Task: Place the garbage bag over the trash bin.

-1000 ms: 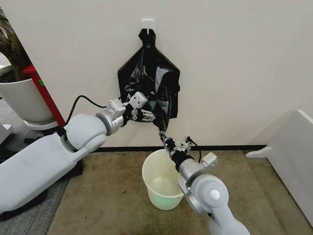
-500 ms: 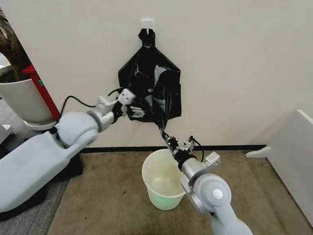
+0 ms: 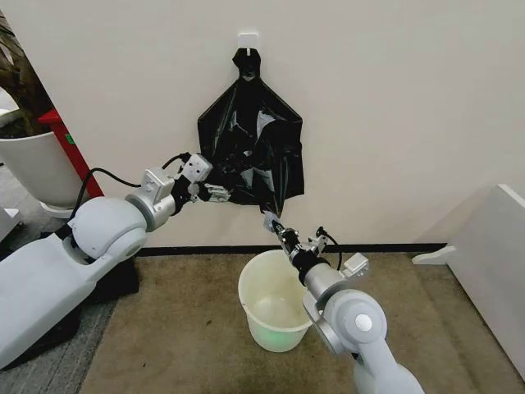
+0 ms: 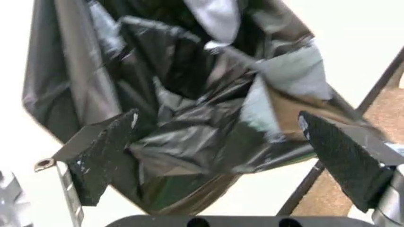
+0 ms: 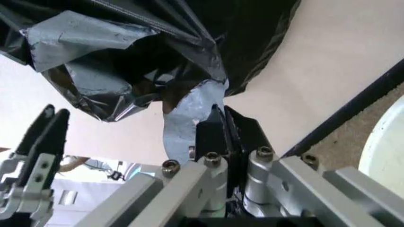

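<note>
The garbage bag [image 3: 264,168] hangs crinkled and glossy in front of the flat black bundle [image 3: 244,98] on the wall. A grey stretched strip [image 5: 189,111] runs down from it. My right gripper [image 3: 271,223] [image 5: 218,124] is shut on that strip, just above the far rim of the trash bin [image 3: 261,289], a small white bucket on the carpet. My left gripper [image 3: 216,194] [image 4: 221,156] is open at the bag's lower left edge. Its fingers [image 4: 101,158] stand wide apart, with the bag's folds [image 4: 189,109] just beyond them.
The bundle hangs from a white wall hook [image 3: 247,38]. A large white plant pot [image 3: 37,168] and a red stand [image 3: 78,160] are at the left. A white panel [image 3: 492,246] stands at the right. Brown carpet [image 3: 189,336] lies around the bin.
My left arm has drawn back to the left, and its gripper has slid from the bag's front to its lower left edge. The right gripper has kept its grip and place.
</note>
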